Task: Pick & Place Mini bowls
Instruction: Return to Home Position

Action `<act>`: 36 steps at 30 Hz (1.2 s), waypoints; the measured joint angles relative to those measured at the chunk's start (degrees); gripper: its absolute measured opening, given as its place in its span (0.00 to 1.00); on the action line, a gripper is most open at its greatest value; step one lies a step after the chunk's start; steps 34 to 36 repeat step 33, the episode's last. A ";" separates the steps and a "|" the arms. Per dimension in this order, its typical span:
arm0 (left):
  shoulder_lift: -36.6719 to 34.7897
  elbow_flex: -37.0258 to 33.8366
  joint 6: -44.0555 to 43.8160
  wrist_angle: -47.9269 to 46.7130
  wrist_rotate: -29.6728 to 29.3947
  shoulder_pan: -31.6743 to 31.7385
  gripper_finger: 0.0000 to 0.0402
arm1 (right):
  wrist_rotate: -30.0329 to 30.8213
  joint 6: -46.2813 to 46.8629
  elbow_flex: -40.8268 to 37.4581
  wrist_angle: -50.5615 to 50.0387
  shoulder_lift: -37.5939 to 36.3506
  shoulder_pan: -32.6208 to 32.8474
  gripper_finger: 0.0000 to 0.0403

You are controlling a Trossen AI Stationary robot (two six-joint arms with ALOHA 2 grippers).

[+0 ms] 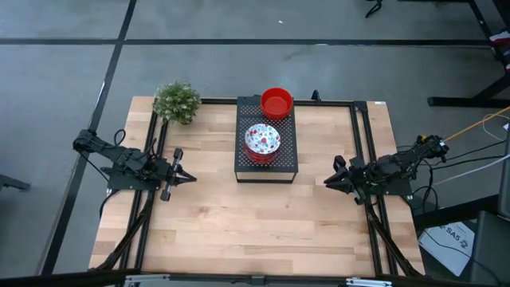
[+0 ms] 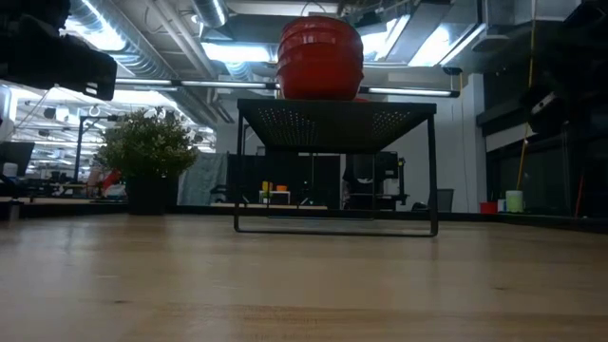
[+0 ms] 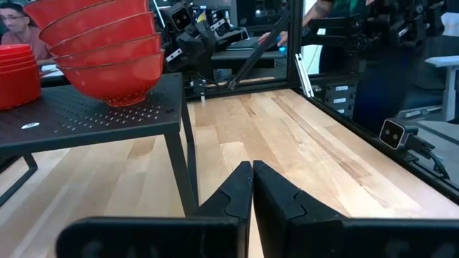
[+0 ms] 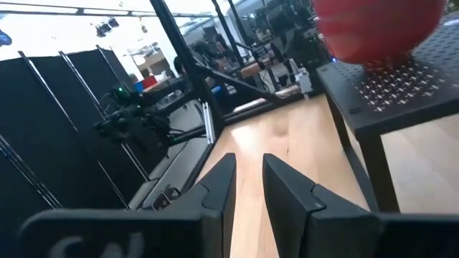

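Note:
The mini bowls sit in two stacks on top of the black perforated box (image 1: 267,162). A plain red stack (image 1: 276,102) stands at its far end. A second stack (image 1: 262,140) near the middle is topped by a white floral bowl, with red rims (image 3: 107,50) under it. In the low view the red bowls (image 2: 320,55) rest on the box's top. My left gripper (image 1: 191,177) hovers left of the box with its fingers shut (image 3: 252,168). My right gripper (image 1: 327,182) hovers right of the box, with a narrow gap between its fingers (image 4: 248,159).
A small green bushy plant (image 1: 177,101) stands at the table's far left corner, also in the low view (image 2: 149,152). The black box stands on thin legs (image 3: 188,165) with open space beneath. Bare wood (image 1: 255,223) lies between the box and the near edge.

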 joint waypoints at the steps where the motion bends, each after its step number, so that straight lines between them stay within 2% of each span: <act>1: 0.00 0.00 0.00 -0.01 -0.01 -0.02 0.03 | -0.24 -0.06 0.00 0.17 0.22 -0.02 0.18; 36: 0.00 0.00 0.00 -0.02 -0.02 -0.02 0.02 | -0.93 0.14 0.04 0.12 0.27 -0.02 0.18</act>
